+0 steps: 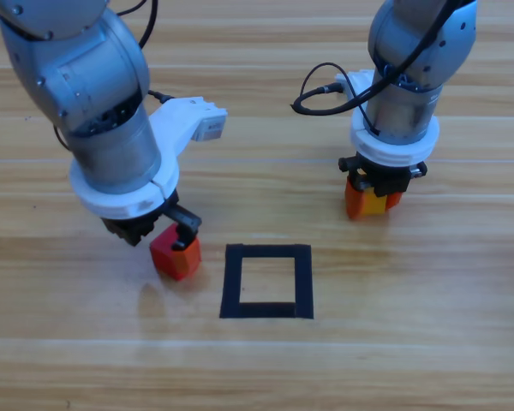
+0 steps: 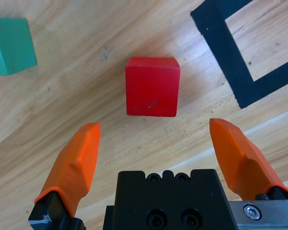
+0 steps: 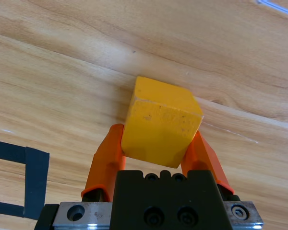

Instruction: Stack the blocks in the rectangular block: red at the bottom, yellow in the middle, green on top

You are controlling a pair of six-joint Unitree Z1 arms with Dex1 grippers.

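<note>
We counted three cubes: one red cube just left of black tape outline, one yellow cube up right of it, one green cube farther left. One outline. Two grippers.

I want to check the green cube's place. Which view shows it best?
The left wrist view: the green cube lies on the wood at the picture's left edge, apart from the red cube, partly cut off. The high view does not show it; the left arm's bulk may cover it. The right wrist view does not show it either.
</note>
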